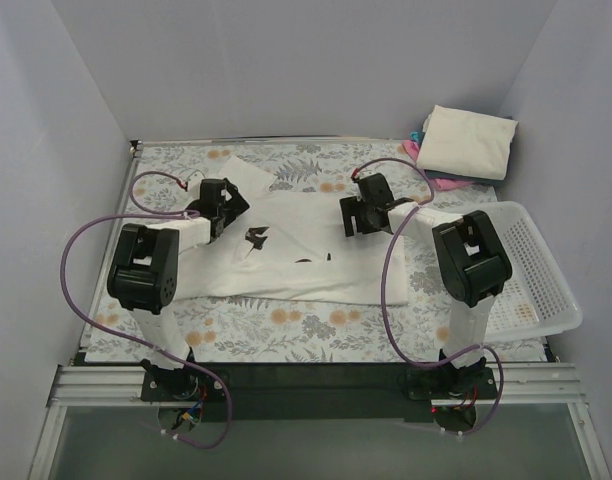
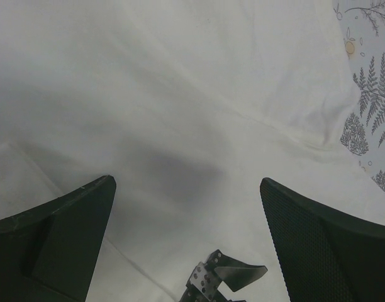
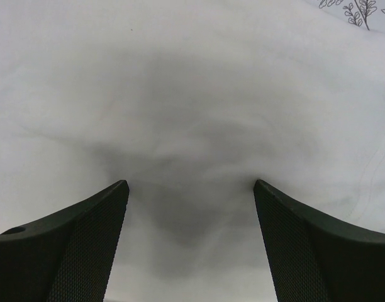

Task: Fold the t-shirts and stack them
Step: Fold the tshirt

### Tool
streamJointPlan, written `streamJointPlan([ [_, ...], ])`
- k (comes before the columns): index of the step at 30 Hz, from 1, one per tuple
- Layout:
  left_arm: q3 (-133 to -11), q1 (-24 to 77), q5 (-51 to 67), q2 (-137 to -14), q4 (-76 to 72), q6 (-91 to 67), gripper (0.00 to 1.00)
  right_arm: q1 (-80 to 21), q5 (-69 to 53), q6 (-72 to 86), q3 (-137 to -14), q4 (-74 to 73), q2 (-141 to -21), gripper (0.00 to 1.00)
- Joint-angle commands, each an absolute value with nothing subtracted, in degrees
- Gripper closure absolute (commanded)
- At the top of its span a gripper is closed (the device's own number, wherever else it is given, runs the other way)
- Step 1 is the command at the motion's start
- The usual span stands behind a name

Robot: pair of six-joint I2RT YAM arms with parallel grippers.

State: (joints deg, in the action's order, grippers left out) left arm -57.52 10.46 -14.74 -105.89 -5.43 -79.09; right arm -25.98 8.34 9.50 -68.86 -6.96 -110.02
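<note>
A white t-shirt (image 1: 306, 255) with a small dark print (image 1: 256, 237) lies spread flat in the middle of the floral table. My left gripper (image 1: 229, 206) hangs over its upper left part, near a sleeve. In the left wrist view the left gripper (image 2: 187, 181) is wide open just above the cloth (image 2: 199, 94), nothing between its fingers. My right gripper (image 1: 362, 214) is over the shirt's upper right part. Seen from the right wrist, the right gripper (image 3: 190, 183) is open, its fingertips (image 3: 117, 192) down at the cloth (image 3: 192, 82). Folded t-shirts (image 1: 468, 140) are stacked at the back right, cream on top.
A white lattice basket (image 1: 534, 275) sits tilted at the table's right edge, beside the right arm. Pink and blue cloth (image 1: 418, 148) shows under the folded stack. Floral tablecloth (image 2: 375, 107) shows past the shirt's edge. Grey walls close in the table on three sides.
</note>
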Motion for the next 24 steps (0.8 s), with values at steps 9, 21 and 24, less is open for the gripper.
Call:
streamJointPlan([
  [9,-59.5,10.0,-19.7,-100.9,-0.6,-76.6,0.07,-25.8,5.2,8.2,-67.9,-6.6,-105.7,0.28],
  [21,-88.7,12.2,-16.1,-118.7,2.8,-57.6,0.08,-25.8,4.4,7.2,-61.8,-6.0,-92.6,0.27],
  [24,-96.8,13.6,-18.8,-125.7,6.2,-52.6,0.11,-25.8,4.3,7.0,-60.6,-5.3,-91.4,0.27],
])
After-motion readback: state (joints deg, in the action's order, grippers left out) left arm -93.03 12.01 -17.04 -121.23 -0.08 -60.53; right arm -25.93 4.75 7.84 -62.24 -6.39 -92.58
